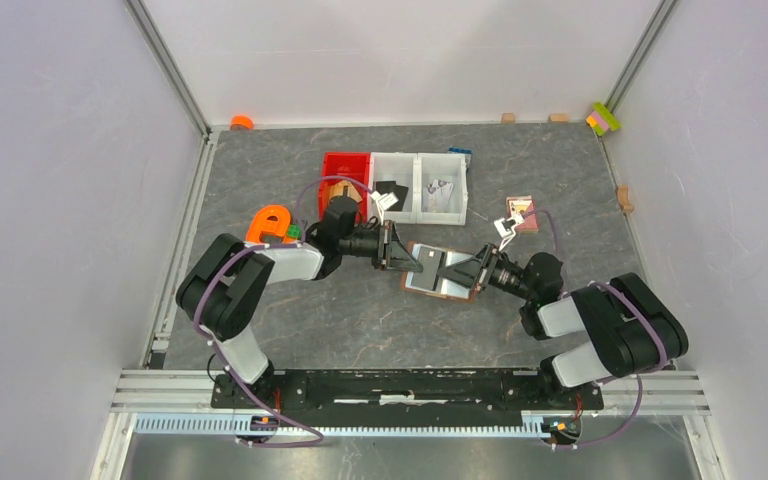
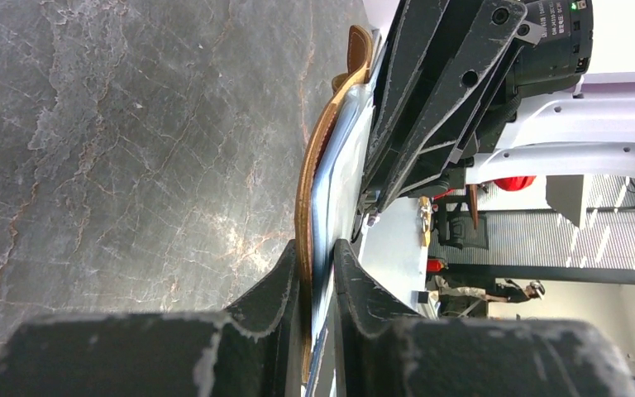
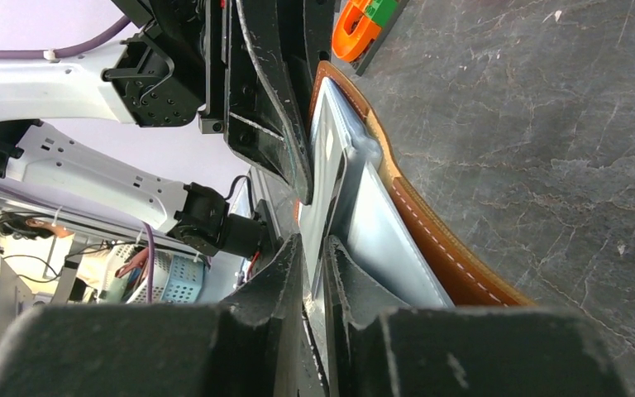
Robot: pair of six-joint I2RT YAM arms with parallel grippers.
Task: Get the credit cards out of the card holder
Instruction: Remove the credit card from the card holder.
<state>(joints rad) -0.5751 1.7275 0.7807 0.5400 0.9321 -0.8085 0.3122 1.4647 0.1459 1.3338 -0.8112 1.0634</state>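
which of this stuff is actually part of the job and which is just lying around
Job: card holder, credit card, left gripper, right gripper.
Lying about: red bin, white bins, orange piece, pink picture card.

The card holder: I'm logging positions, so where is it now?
In the top external view the card holder lies open mid-table, between the left gripper and the right gripper, nearer than the white bins.

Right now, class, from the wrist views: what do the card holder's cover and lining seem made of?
Card holder cover: tan leather or imitation, matte, with pale stitching along its edge. Lining: smooth pale grey-blue sheet with slight sheen, probably vinyl or coated fabric; unclear which.
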